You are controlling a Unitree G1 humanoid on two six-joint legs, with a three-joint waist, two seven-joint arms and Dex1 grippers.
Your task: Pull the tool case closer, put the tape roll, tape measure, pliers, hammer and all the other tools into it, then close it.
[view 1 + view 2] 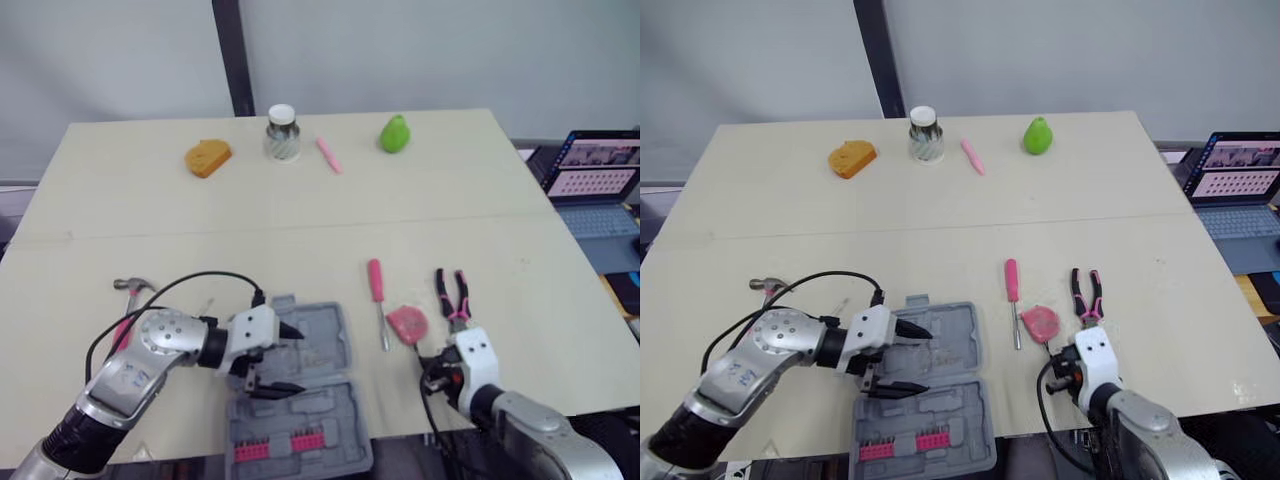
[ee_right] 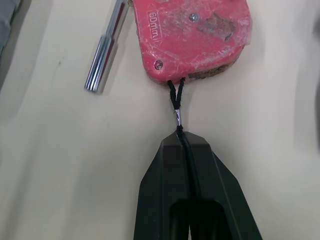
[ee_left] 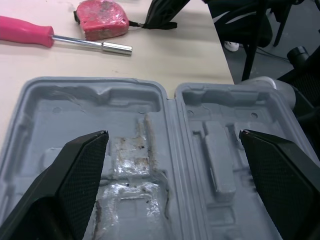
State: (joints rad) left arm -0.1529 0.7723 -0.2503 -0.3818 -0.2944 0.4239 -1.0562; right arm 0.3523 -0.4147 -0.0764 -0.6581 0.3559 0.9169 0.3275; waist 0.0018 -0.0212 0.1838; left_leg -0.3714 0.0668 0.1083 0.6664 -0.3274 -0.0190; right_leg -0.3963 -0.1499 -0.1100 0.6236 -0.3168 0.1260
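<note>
One tool case under spread left end effector — right end effector pinches one tape measure's cord.

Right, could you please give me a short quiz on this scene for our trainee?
1. True or false: the tool case is closed.
2. What is the right gripper shut on? A) the pliers B) the cord of the tape measure C) the screwdriver
3. Which tool lies to the robot's left of the case?
Key: 1 false, it lies open; 2 B; 3 the hammer.
</note>
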